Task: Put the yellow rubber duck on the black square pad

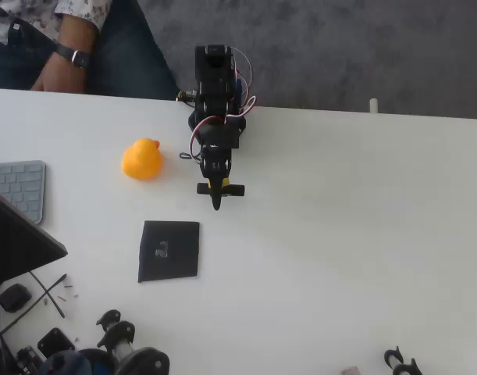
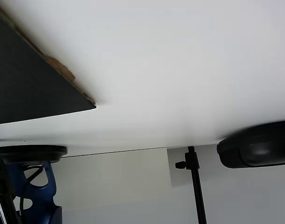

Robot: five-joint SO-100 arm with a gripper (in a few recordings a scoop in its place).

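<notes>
Duck (image 1: 141, 159), beak toward table's far edge

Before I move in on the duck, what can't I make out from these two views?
- Tool opening: overhead view, too small and dark; open or shut unclear.
- Pale mark on the black square pad: overhead view, too small to identify.
- Laptop: cut off by the left edge.
</notes>
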